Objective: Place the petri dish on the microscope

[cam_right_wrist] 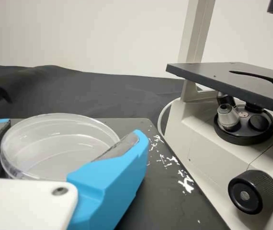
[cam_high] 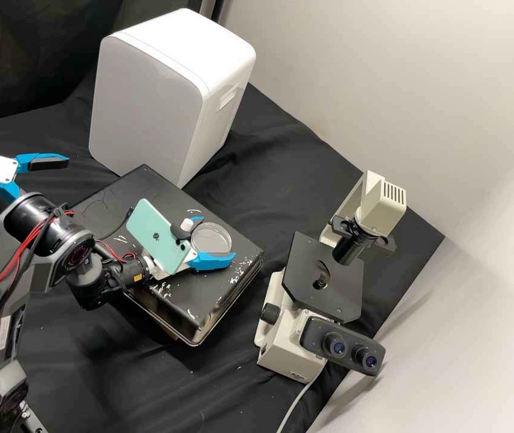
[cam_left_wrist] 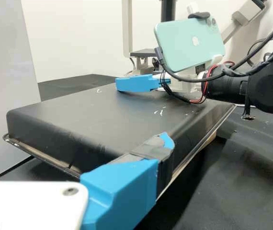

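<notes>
Nearest the high camera, the right arm comes in from the left edge over the black-draped desk, with a mint-green phone fixed on its wrist. Its end effector sits low over a raised black tray whose surface is flecked with white chips. The two blue fingers stand apart, one on each side of the petri dish and close to its rim. Whether the pads actually press on the rim cannot be told. The dish lies flat on the tray with its round face upward. Being circular, it has no long axis and points no particular way. Just beside the tray stands the microscope, its twin eyepieces toward the camera. Its black stage sits higher than the dish and apart from it. Farther back at the left edge, the left end effector hangs near the tray's corner, its fingers spread wide and gripping nothing. At the back of the desk, behind the tray, stands a tall white box with rounded corners.
</notes>
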You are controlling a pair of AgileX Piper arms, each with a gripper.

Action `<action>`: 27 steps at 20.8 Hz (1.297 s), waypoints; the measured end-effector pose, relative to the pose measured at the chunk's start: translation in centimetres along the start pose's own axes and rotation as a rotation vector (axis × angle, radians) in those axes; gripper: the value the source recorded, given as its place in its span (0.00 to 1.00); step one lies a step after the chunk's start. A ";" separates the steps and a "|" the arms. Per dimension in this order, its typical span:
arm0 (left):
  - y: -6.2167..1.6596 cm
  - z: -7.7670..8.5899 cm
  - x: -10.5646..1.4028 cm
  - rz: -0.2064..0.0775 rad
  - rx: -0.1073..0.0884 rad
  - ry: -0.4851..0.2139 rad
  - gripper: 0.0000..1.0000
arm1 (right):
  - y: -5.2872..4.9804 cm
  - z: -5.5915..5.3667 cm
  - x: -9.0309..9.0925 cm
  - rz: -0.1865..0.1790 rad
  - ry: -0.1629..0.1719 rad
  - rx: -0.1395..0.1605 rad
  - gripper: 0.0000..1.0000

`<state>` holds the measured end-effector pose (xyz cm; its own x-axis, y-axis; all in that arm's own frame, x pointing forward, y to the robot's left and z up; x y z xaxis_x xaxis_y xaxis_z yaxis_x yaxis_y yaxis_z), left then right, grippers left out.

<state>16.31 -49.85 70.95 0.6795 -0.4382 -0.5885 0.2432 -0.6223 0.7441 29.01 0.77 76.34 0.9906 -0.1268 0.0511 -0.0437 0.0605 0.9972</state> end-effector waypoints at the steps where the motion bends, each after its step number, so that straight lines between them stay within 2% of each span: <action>1: 0.00 0.0 0.0 0.000 0.000 0.000 1.00 | 0.0 0.0 0.0 0.000 0.000 0.000 0.00; 6: 0.00 0.0 0.0 0.000 0.000 0.000 1.00 | 0.0 0.0 0.0 0.000 0.000 0.000 0.00; 7: 0.00 0.0 0.0 0.000 0.000 0.000 1.00 | 0.0 0.0 0.0 0.000 0.000 0.000 1.00; 11: -0.17 -0.1 0.1 -0.009 -0.004 0.002 1.00 | -0.1 -0.1 0.0 0.000 -0.001 0.000 1.00; 16: -0.17 -0.1 0.1 -0.009 -0.004 0.002 1.00 | 0.2 -0.3 -0.1 0.015 -0.004 0.003 1.00; 27: -0.17 -0.1 0.1 -0.009 -0.004 0.002 1.00 | 0.2 -0.3 -0.1 0.014 -0.004 0.003 1.00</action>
<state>16.35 -49.73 70.81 0.6785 -0.4315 -0.5946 0.2517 -0.6238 0.7399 28.90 1.05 76.48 0.9895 -0.1294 0.0650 -0.0577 0.0594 0.9966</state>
